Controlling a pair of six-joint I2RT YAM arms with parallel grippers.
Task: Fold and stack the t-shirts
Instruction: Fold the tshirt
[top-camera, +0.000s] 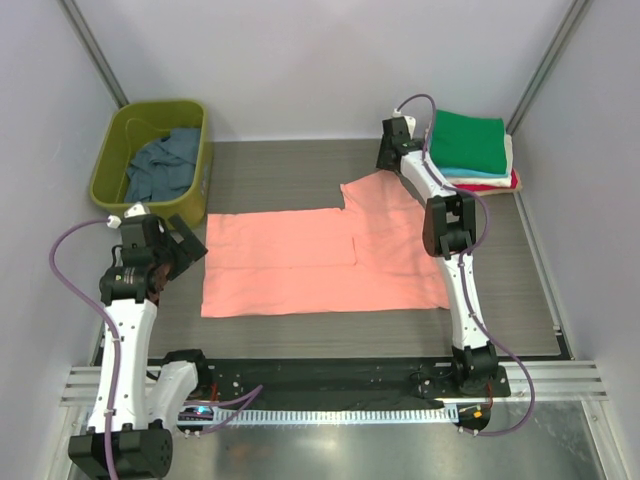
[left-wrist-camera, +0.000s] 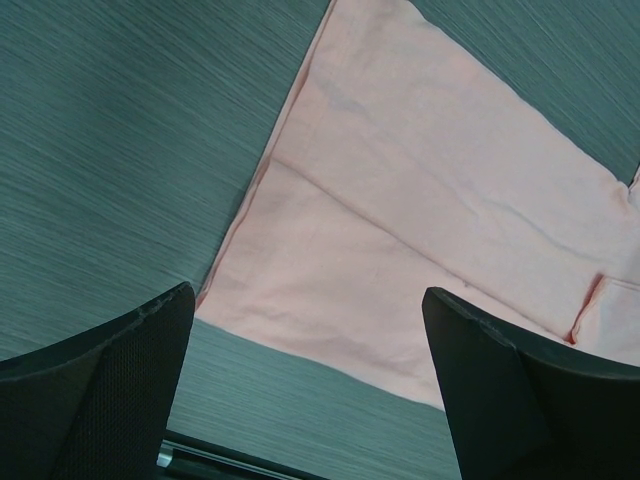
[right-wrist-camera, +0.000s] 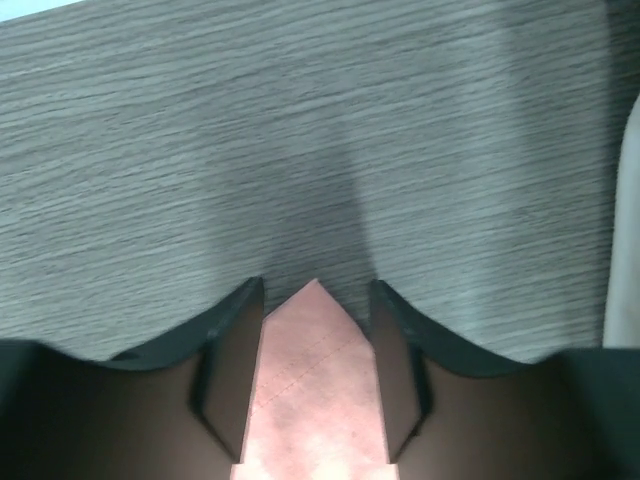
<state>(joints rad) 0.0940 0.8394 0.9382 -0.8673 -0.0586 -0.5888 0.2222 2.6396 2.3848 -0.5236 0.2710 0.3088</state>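
Observation:
A salmon-pink t-shirt (top-camera: 320, 265) lies spread flat across the middle of the table, one sleeve reaching toward the back right. My right gripper (top-camera: 388, 150) is down at that sleeve's far corner. In the right wrist view the pink corner (right-wrist-camera: 315, 380) lies flat between the fingers of the right gripper (right-wrist-camera: 316, 287), whose jaws stand partly apart around it. My left gripper (top-camera: 190, 240) hovers open just off the shirt's left edge. In the left wrist view the shirt's near-left corner (left-wrist-camera: 420, 200) shows below the wide-open left gripper (left-wrist-camera: 308, 293).
An olive-green tub (top-camera: 205, 160) at the back left holds a crumpled slate-blue t-shirt (top-camera: 160, 165). A stack of folded t-shirts (top-camera: 470, 140), green on top, sits at the back right beside the right arm. Grey walls enclose the table.

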